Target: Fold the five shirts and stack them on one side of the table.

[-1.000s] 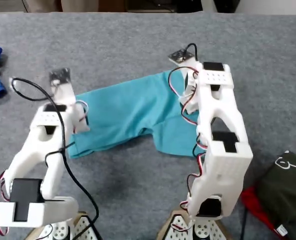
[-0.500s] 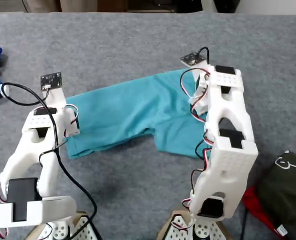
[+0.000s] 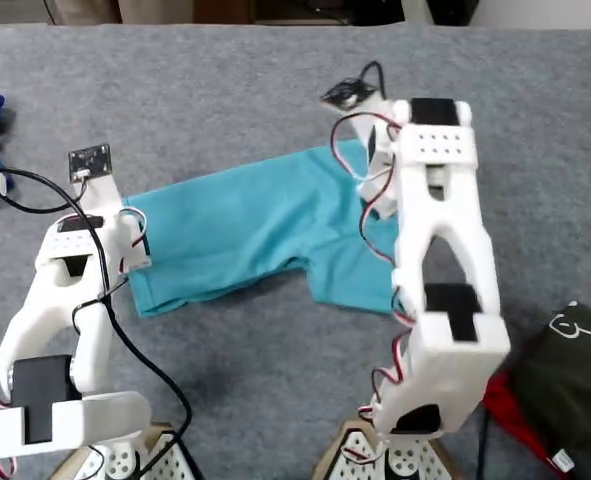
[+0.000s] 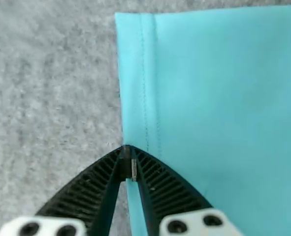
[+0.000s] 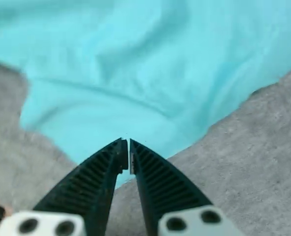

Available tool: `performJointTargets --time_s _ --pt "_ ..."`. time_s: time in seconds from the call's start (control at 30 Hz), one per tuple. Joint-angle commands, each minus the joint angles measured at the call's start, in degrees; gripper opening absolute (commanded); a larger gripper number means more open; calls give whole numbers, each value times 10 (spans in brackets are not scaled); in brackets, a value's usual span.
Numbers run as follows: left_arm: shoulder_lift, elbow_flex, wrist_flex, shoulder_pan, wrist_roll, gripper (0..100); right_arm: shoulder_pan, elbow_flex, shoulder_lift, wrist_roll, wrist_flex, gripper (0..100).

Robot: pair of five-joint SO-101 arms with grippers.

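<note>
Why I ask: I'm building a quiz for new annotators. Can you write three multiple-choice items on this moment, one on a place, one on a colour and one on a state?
1. Where does the dark green garment lie?
A. At the right edge of the table, near the arm bases
B. At mid-table
C. At the far left edge

2. What colour is the shirt spread at mid-table?
A. Red
B. Teal
C. White

3. What state is the left claw in?
A. Wide open above bare table
B. Shut on the shirt's hem
C. Shut on a cable

Key: 1 A, the high view shows it at the right edge. 2 B, the cloth is teal in all three views. 3 B, in the left wrist view the hem runs in between the closed fingertips.
</note>
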Motion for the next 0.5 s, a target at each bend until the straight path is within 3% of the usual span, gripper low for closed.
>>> performJointTargets --time_s 0.0,0.13,0.27,0.47 --pt "-8 -4 -10 -6 -2 19 4 102 -65 62 -27 24" --pt "-12 5 -9 7 -16 19 -3 229 -73 124 -70 23" --pt "-60 34 -38 -4 -4 19 -11 255 -93 130 -83 26" --pt "-141 107 -93 11 -5 19 -57 300 -165 220 -70 23"
